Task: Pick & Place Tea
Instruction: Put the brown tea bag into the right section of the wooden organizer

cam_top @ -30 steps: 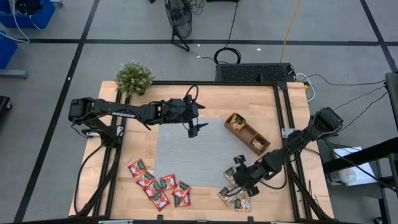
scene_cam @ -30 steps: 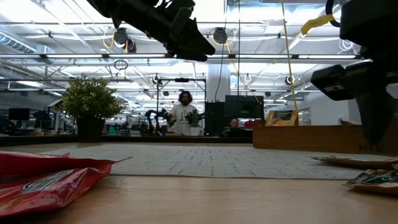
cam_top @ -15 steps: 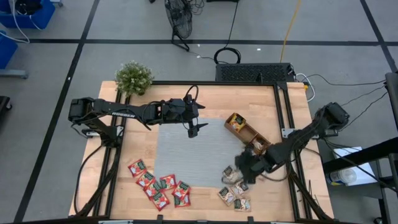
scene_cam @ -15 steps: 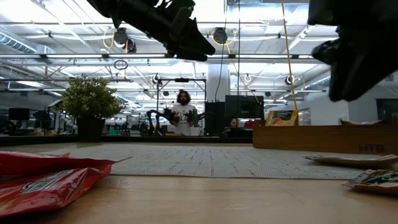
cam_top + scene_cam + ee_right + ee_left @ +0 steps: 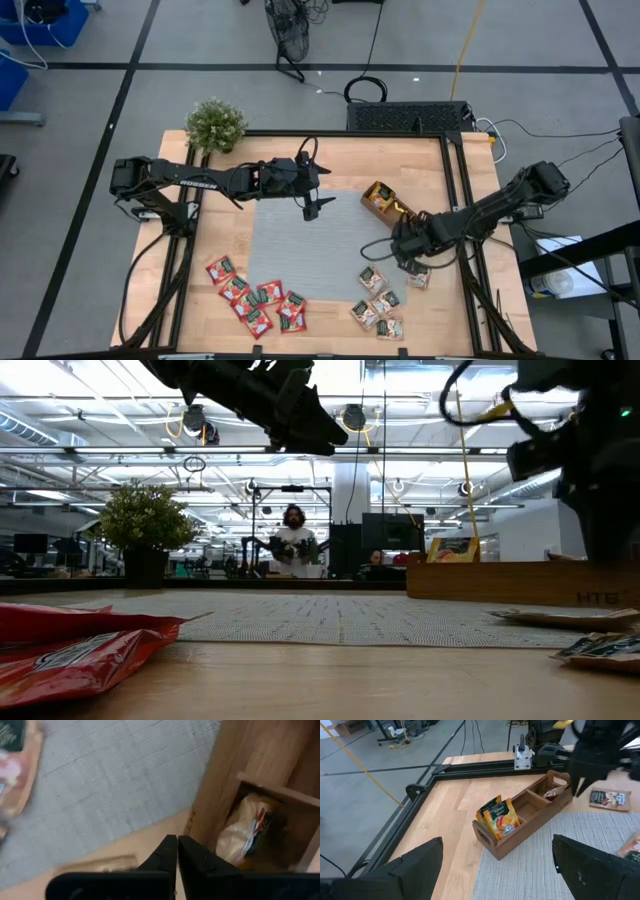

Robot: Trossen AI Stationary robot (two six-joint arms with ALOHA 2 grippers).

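Red tea sachets [image 5: 255, 300] lie in a heap on the table's near left. Pale and green ones [image 5: 378, 305] lie near right, by the grey mat [image 5: 300, 245]. An orange-yellow sachet [image 5: 499, 816] stands in the far compartment of the brown wooden tray [image 5: 398, 215]. A pale one [image 5: 245, 837] lies in another compartment. My right gripper [image 5: 403, 250] [image 5: 177, 839] is shut with nothing between its fingers. It points down above the table just beside the tray's near end. My left gripper [image 5: 312, 210] [image 5: 495, 865] hangs open over the mat's far edge.
A potted plant [image 5: 215, 125] stands at the table's far left corner. Black frame rails [image 5: 455, 200] run along the table's edges. One loose pale sachet [image 5: 418, 278] lies on the wood near the right arm. A person stands far off in the room beyond.
My right gripper has gone from above the pale sachets at the near right toward the far edge. It has risen a little, rolled about its own line, and stands beside the tray's near end. My left arm has kept still.
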